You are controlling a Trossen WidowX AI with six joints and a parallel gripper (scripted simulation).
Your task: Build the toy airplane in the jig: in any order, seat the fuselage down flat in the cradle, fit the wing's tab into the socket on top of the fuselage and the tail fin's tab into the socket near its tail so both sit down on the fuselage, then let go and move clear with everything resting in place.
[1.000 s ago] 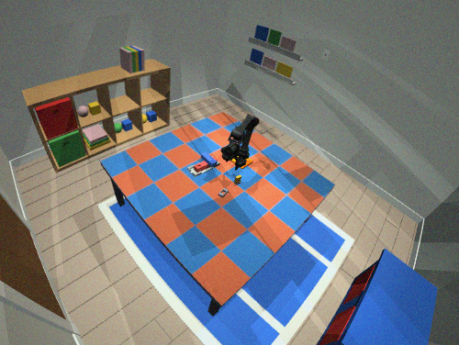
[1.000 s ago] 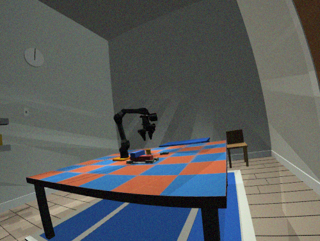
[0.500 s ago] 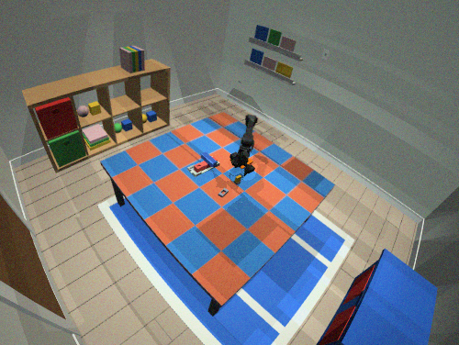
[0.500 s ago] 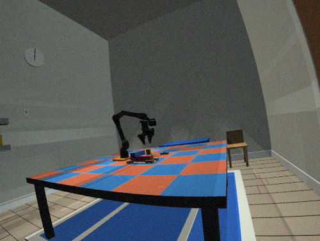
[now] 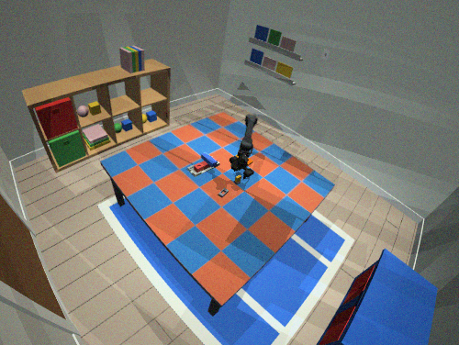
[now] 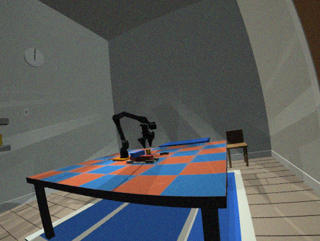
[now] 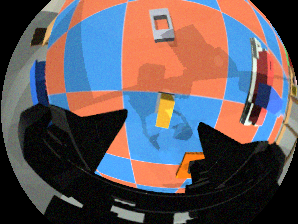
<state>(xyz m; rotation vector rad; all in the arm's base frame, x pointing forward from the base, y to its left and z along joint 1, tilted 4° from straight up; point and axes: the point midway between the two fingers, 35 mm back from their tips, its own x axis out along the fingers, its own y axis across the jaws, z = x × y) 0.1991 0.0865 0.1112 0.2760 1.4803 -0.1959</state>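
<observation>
The red fuselage (image 5: 198,167) (image 6: 147,157) (image 7: 270,64) lies in the pale cradle (image 5: 195,173) (image 6: 141,162) (image 7: 253,75). The blue wing (image 5: 209,160) (image 6: 137,154) (image 7: 269,97) lies across the top of the fuselage; its tab and socket are hidden, so its exact seating cannot be told. The yellow tail fin (image 5: 238,179) (image 6: 148,151) (image 7: 165,112) stands apart on the table beside the cradle. My gripper (image 5: 242,170) (image 6: 147,146) (image 7: 164,119) is open and empty, pointing down above the fin. In the wrist view the fin shows between the two fingertips, lower down.
A small grey block with a rectangular opening (image 5: 220,194) (image 6: 164,153) (image 7: 163,38) lies on the checkered table (image 5: 225,275) (image 6: 198,186) beyond the fin. The arm's orange base plate (image 6: 119,159) (image 7: 186,165) is on the fin's other side.
</observation>
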